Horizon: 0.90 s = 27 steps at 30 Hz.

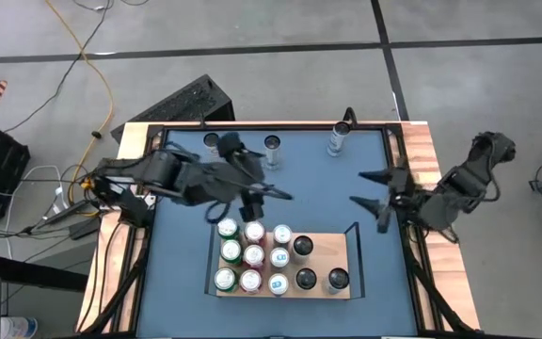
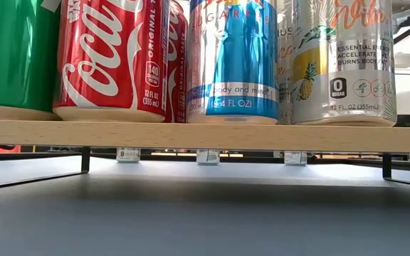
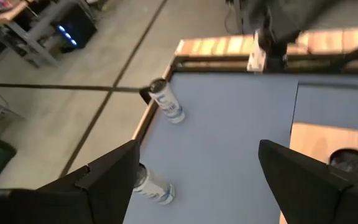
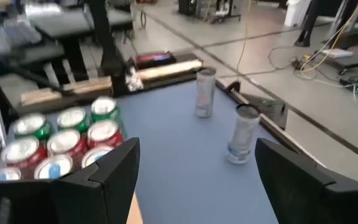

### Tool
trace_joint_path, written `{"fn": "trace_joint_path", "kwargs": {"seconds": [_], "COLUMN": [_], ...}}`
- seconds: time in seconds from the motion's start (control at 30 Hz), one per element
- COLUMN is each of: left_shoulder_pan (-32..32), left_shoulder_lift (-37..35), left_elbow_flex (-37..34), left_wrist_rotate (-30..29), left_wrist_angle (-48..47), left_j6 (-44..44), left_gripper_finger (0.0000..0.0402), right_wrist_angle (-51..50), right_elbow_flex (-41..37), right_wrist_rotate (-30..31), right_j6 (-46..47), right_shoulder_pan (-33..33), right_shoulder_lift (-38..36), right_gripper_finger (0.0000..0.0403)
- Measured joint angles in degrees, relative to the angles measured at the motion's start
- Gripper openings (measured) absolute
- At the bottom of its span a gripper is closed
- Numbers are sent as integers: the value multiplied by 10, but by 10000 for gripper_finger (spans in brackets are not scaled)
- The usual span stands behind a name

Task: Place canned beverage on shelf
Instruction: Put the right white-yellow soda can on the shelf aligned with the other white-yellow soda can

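Fingers point(image 3: 114, 171) spread; cans point(image 1: 253, 254) on shelf point(image 1: 323, 248)

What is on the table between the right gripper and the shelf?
Nothing: the high view shows only bare blue tabletop between the open right gripper and the shelf.

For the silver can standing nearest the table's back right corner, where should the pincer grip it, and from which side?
Grip the silver can around its mid-body, coming in level from the open table side. It stands upright and apart from the other cans, with the table rim close behind. The right pincer, open, is nearer.
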Motion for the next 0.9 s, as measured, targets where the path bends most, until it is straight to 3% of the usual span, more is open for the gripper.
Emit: {"fn": "trace_joint_path", "kwargs": {"seconds": [0.2,0.37,0.63,0.9], "left_shoulder_pan": [-8,-10,-10,-32], "left_shoulder_lift": [-28,-33,-33,-72], "left_elbow_flex": [1,0,2,2], "left_wrist_rotate": [-24,-36,-43,-38], "left_wrist_angle": [-7,-10,-18,-4], "left_j6": [-5,-1,10,-6], "left_gripper_finger": [316,316,316,316], "right_wrist_angle": [23,90,142,139], "right_elbow_flex": [0,0,25,66], "right_wrist_rotate": [-84,-133,-158,-156], "right_j6": [-28,-73,-100,-100], "right_shoulder_pan": [-56,-65,-65,-66], "right_shoulder_lift": [96,160,221,229], "right_gripper_finger": [301,301,301,301]}}
